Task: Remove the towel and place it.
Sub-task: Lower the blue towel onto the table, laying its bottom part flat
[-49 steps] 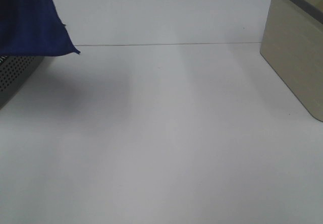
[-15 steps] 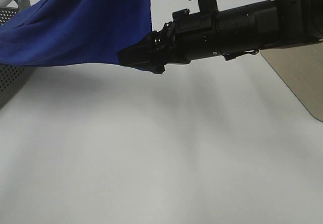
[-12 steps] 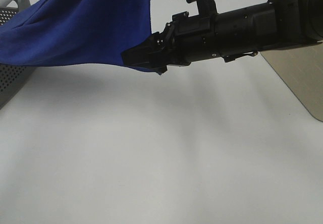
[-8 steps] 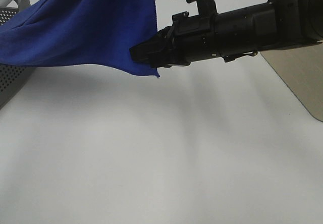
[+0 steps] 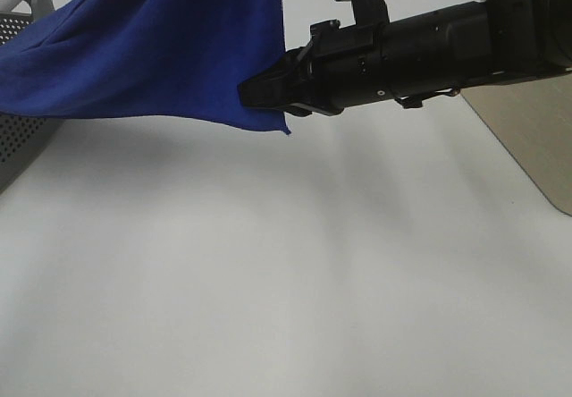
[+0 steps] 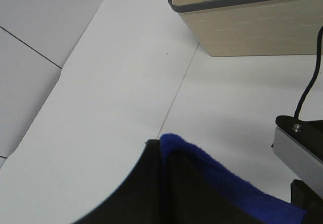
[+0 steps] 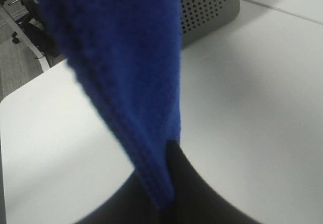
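At upper left, the towel hangs aloft, clamped by right gripper and left gripper; laying it down is left.

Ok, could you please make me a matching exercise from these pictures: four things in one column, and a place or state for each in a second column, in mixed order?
Things:
1. towel
2. right claw
3. grey basket
4. beige box

Place or state:
a. stands at the right edge of the high view
b. blue, held up above the table
c. shut on the towel's edge
d. at the left edge of the high view, wall full of small holes

Pairs: 1-b, 2-c, 3-d, 4-a.
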### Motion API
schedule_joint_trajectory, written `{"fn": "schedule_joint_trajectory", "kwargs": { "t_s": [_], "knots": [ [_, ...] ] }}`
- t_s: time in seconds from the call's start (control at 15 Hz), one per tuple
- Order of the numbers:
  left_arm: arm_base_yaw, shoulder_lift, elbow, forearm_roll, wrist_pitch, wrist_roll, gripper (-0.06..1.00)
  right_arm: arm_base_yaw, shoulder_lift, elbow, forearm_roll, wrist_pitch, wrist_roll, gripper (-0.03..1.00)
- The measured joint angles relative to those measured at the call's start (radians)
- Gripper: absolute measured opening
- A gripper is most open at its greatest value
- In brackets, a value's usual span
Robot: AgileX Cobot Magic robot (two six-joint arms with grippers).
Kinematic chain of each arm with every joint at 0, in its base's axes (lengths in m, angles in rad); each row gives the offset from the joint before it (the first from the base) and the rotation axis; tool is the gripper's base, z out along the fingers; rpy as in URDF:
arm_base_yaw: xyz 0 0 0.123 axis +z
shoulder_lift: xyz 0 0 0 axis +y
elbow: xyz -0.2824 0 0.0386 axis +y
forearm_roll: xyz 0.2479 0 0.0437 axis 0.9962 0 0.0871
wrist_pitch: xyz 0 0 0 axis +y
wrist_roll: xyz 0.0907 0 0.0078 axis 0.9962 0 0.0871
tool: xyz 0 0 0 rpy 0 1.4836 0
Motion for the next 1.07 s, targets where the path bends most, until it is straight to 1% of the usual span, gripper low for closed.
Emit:
{"fn": "schedule_joint_trajectory", "kwargs": {
  "t_s": [0.07,0.13,0.27,0.33,0.4,0.47,0.53,0.6,0.67,0.73,0.87,1.07],
  "knots": [
    [0.000,0.000,0.000,0.000,-0.001,0.000,0.00,0.000,-0.044,-0.011,-0.172,-0.031,0.194,0.02],
    [0.000,0.000,0.000,0.000,-0.006,0.000,0.00,0.000,-0.077,-0.028,-0.311,-0.034,0.339,0.02],
    [0.000,0.000,0.000,0.000,-0.028,0.000,0.00,0.000,-0.135,-0.090,-0.660,0.000,0.691,0.02],
    [0.000,0.000,0.000,0.000,-0.033,0.000,0.00,0.000,-0.156,-0.141,-0.855,0.052,0.857,0.02],
    [0.000,0.000,0.000,-0.003,-0.044,-0.001,0.00,0.000,-0.167,-0.171,-0.949,0.088,0.943,0.02],
    [0.000,0.000,0.000,-0.009,-0.056,-0.001,0.00,0.000,-0.180,-0.230,-1.107,0.165,1.098,0.02],
    [0.000,0.000,0.000,-0.012,-0.071,-0.003,0.00,0.000,-0.189,-0.295,-1.247,0.251,1.209,0.02],
    [0.000,0.000,0.000,-0.012,-0.093,-0.003,0.00,0.000,-0.192,-0.371,-1.370,0.336,1.289,0.02],
    [0.000,0.000,0.000,-0.012,-0.119,-0.003,0.00,0.000,-0.193,-0.442,-1.458,0.417,1.347,0.02],
    [0.000,0.000,0.000,-0.009,-0.155,-0.003,0.00,0.000,-0.195,-0.520,-1.537,0.477,1.380,0.02],
    [0.000,0.000,0.000,0.019,-0.243,-0.003,0.00,0.000,-0.200,-0.656,-1.660,0.533,1.396,0.02],
    [0.000,0.008,0.000,0.036,-0.363,-0.003,0.00,0.000,-0.200,-0.795,-1.815,0.552,1.380,0.02]
  ]
}}
